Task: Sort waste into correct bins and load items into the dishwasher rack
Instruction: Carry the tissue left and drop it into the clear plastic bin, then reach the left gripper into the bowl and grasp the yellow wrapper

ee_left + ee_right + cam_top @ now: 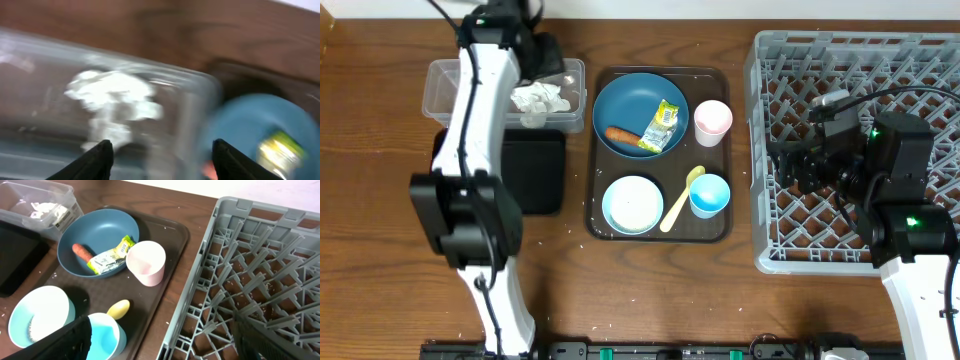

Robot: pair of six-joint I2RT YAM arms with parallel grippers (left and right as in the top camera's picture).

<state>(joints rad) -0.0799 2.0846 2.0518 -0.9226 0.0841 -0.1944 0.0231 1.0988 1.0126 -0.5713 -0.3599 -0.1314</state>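
Note:
The crumpled white tissue (539,98) lies in the clear plastic tub (445,86); it also shows, blurred, in the left wrist view (115,100). My left gripper (160,160) is open and empty above the tub's right end. The blue plate (640,114) holds the orange sausage piece (620,134) and yellow-green wrapper (662,126). The pink cup (712,121), light blue cup (709,195), yellow spoon (681,198) and white bowl (633,204) sit on the brown tray. My right gripper (155,340) is open and empty over the grey rack's (765,150) left edge.
The black tray (535,170) lies in front of the tub, partly under my left arm. The brown serving tray (597,225) sits between the bins and the rack. A few white grains lie scattered on the wood table around it.

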